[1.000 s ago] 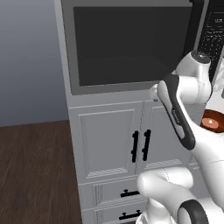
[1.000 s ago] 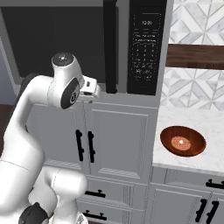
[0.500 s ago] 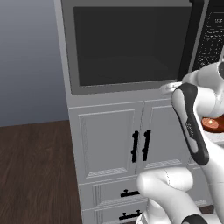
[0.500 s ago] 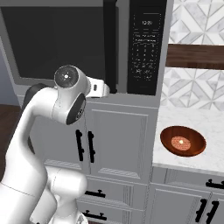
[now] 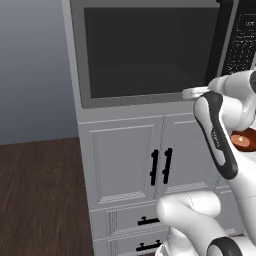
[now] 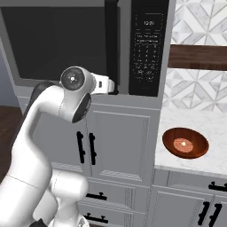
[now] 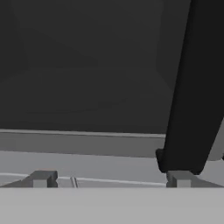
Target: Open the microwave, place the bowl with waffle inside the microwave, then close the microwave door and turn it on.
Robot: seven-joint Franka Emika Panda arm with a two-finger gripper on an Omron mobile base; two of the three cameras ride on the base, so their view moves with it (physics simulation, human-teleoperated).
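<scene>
The white arm is lowering since earlier; its two-finger gripper (image 7: 109, 178), fingers spread open, is nearing the long black bar handle (image 7: 192, 87) of the grey, dark-windowed microwave door (image 5: 145, 52). The glossy reddish-brown bowl (image 6: 185, 143) holding the pale golden waffle (image 6: 182, 143) is resting unmoved on the white marble counter (image 6: 177, 122).

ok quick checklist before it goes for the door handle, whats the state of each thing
1. Microwave door shut, yet to be opened: ok.
2. Gripper open with fingers spread: ok.
3. Black bar handle between the fingers: not ok, it stands over the right fingertip, off centre.
4. Fingers touching the handle: cannot tell.
5. Bowl on the white counter, waffle in it: ok.
</scene>
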